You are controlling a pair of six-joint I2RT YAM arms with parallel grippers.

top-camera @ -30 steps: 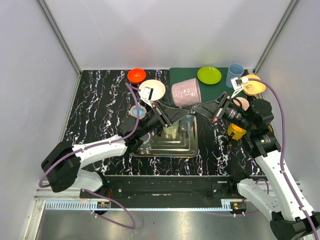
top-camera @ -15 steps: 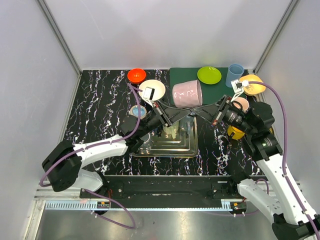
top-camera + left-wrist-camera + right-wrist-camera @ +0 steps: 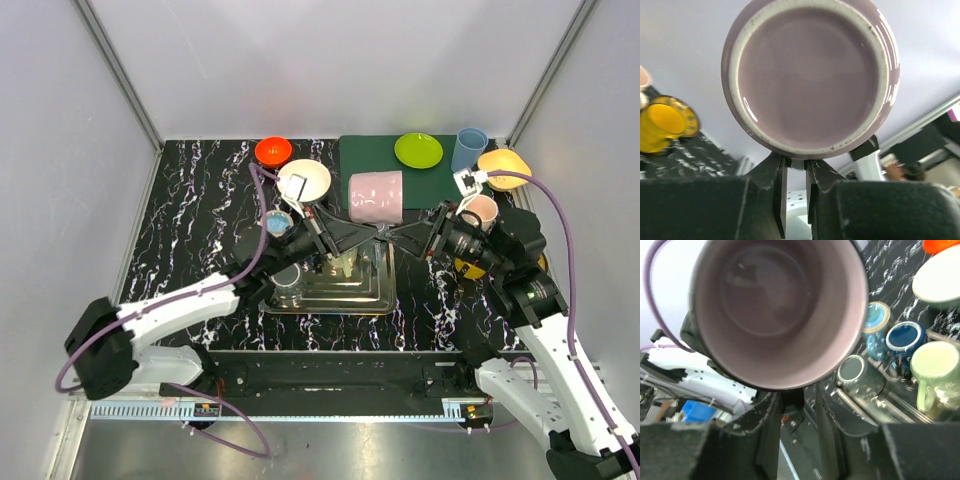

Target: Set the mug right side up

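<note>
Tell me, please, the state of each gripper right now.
Left gripper: shut on the mug.
Right gripper: astride the mug's handle, opening to let go.

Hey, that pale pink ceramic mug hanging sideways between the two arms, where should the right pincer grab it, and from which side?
Probably the handle of the pale pink ceramic mug, one finger on each side, coming from the robot's right: the open mouth faces that way. The flat base faces left, and the handle sits at the right pincer's fingertips.
</note>
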